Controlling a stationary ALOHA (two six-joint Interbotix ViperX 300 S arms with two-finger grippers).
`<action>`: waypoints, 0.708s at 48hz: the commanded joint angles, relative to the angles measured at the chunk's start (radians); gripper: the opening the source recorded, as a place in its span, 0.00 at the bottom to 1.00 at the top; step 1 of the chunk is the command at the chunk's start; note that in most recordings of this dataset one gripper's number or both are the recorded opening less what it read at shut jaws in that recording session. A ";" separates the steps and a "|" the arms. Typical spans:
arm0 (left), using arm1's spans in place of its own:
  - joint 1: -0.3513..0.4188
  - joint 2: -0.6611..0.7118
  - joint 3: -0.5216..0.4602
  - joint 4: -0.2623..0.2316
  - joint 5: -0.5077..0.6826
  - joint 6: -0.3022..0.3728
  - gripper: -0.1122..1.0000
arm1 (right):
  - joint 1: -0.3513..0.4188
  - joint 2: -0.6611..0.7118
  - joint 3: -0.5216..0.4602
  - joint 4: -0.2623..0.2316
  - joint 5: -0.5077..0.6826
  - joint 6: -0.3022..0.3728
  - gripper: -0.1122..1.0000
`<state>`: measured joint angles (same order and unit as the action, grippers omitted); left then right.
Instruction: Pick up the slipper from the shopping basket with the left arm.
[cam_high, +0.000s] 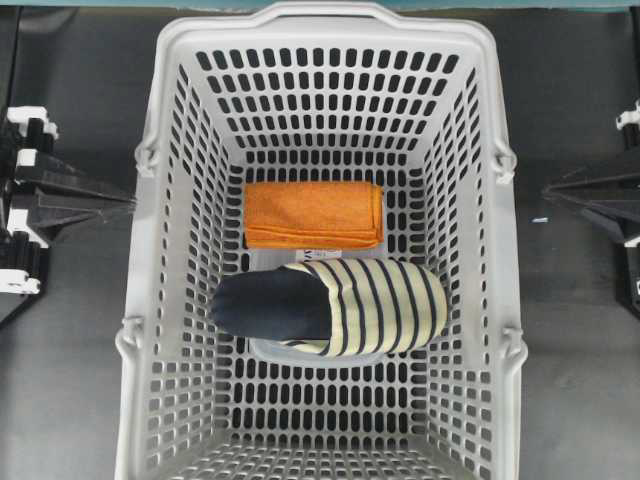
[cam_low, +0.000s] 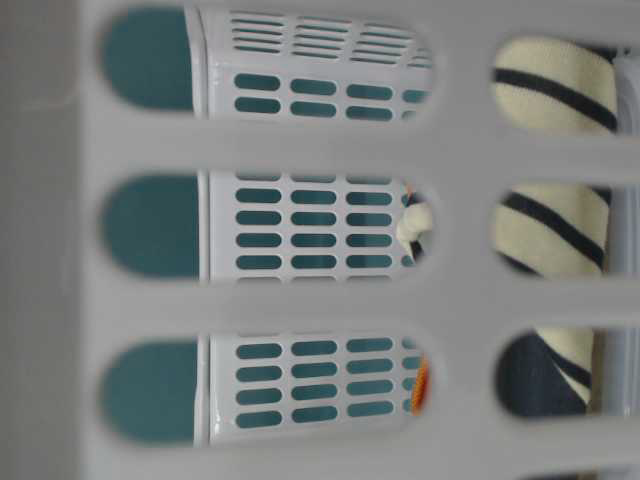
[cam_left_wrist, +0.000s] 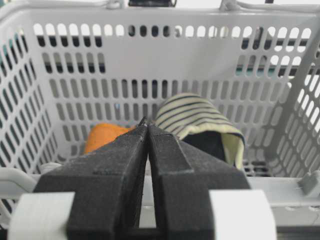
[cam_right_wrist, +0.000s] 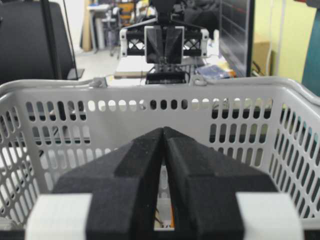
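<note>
The slipper, cream with navy stripes and a dark navy insole, lies on its sole on the floor of the light-grey shopping basket, toe to the right. My left wrist view shows the slipper past the basket's near rim. My left gripper is shut with nothing in it, outside the basket's left wall; in the overhead view the left gripper points at that wall. On the other side my right gripper is shut and empty, and overhead the right gripper sits outside the right wall.
A folded orange cloth lies just behind the slipper, nearly touching it. The basket's hinged handles rest along its rims. The basket fills the middle of the dark table. The table-level view looks through the basket's slots at the striped slipper.
</note>
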<state>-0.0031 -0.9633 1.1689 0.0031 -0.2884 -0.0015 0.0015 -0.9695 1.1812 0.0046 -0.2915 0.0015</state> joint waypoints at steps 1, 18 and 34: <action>-0.005 0.005 -0.063 0.044 0.067 -0.009 0.15 | -0.002 0.015 -0.005 0.000 -0.003 0.003 0.10; -0.046 0.069 -0.364 0.043 0.577 -0.006 0.10 | 0.002 0.011 0.000 0.014 0.037 0.018 0.09; -0.092 0.322 -0.638 0.043 0.868 -0.006 0.10 | 0.002 0.006 -0.002 0.014 0.037 0.018 0.09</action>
<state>-0.0813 -0.7194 0.6213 0.0430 0.5354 -0.0092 0.0015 -0.9664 1.1888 0.0153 -0.2500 0.0199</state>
